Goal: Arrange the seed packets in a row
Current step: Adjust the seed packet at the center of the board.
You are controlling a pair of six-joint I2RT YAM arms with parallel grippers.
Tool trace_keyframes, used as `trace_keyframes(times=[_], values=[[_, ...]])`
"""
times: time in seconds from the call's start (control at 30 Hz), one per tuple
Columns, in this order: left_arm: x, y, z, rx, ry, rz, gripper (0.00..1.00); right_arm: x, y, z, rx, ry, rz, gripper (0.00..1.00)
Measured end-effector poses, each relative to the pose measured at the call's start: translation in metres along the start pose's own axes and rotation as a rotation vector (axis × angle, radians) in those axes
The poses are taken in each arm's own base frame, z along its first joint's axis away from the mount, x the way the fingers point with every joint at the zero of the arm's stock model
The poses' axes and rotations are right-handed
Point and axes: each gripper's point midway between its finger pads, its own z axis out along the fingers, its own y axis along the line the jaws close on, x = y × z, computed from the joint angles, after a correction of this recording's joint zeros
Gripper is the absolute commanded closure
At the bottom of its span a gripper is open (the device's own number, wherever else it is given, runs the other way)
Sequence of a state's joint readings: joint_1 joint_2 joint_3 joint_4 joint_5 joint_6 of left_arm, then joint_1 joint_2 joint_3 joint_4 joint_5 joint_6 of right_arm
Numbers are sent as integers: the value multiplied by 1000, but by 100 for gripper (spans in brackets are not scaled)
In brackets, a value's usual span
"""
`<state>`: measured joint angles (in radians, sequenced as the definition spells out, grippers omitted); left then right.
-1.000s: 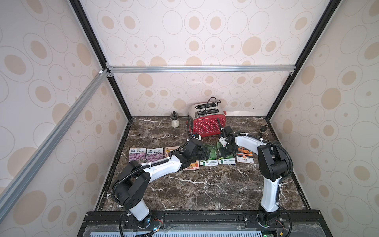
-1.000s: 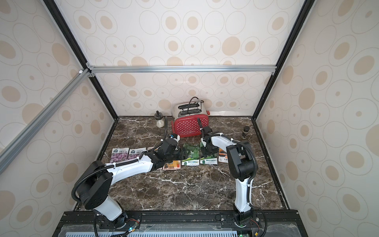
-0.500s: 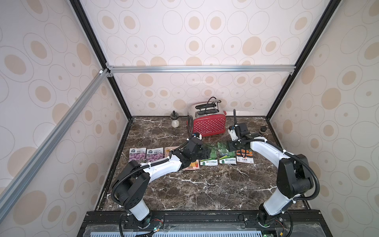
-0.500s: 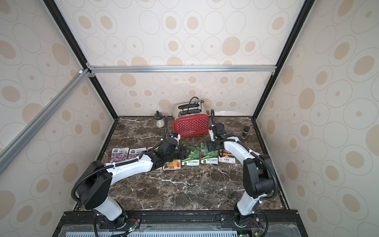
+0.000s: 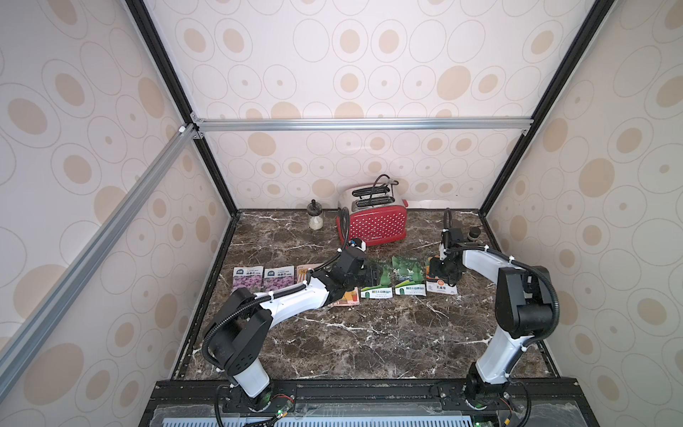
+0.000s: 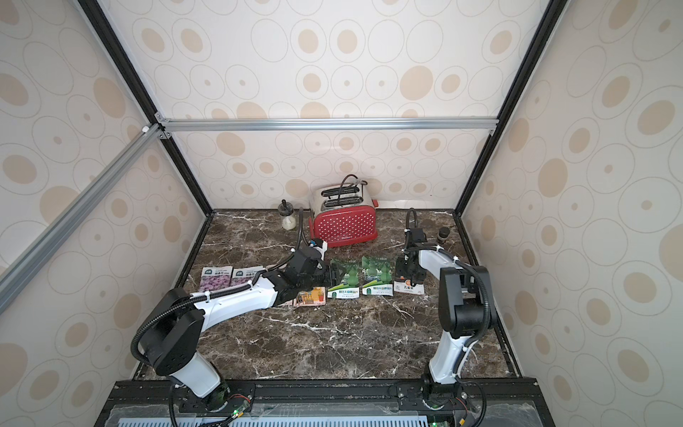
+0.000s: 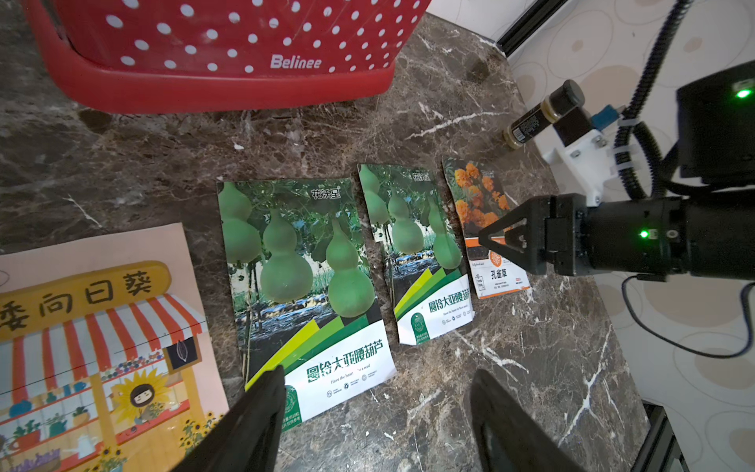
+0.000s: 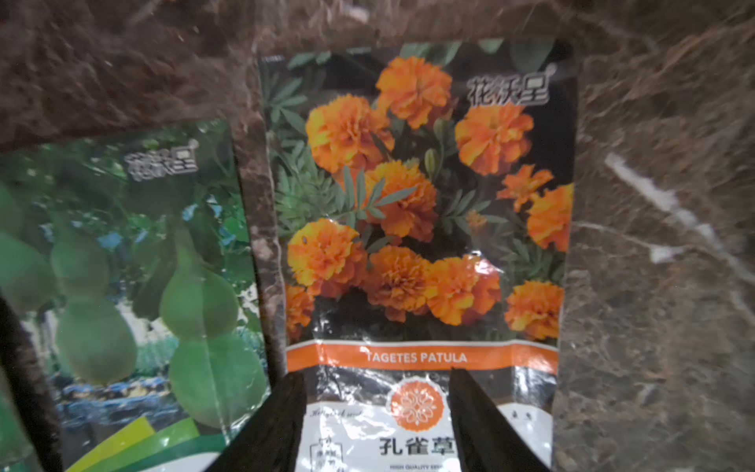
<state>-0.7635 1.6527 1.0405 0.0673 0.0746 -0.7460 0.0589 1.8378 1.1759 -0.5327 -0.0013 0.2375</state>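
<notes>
Seed packets lie side by side on the marble table. At the left are two purple-flower packets (image 5: 247,278) (image 5: 278,278). My left arm partly covers a pink-orange shop-drawing packet (image 5: 347,298) (image 7: 102,347). To its right come two green-gourd packets (image 7: 302,286) (image 7: 416,249), then the orange-flower packet (image 8: 421,204) (image 5: 441,286). My left gripper (image 7: 379,372) (image 5: 371,274) is open, well above the near corner of the first gourd packet. My right gripper (image 8: 376,372) (image 5: 439,270) is open, its fingers straddling the lower part of the orange-flower packet without holding it.
A red dotted toaster (image 5: 377,222) stands behind the row, with a small jar (image 5: 315,218) to its left. A small dark bottle (image 7: 539,114) stands at the back right near the wall. The enclosure walls are close on both sides.
My right arm has swung right from the gourd packets, lifted, and come down over the orange-flower packet. My left arm has stayed in place.
</notes>
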Motion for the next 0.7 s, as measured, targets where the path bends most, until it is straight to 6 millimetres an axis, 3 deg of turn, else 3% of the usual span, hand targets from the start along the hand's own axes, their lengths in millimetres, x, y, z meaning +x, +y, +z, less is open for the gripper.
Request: trace_keyframes(times=[0.7], values=[[4,-3,7,19,22,0,27,4,-5,6,33,54,-94,41]])
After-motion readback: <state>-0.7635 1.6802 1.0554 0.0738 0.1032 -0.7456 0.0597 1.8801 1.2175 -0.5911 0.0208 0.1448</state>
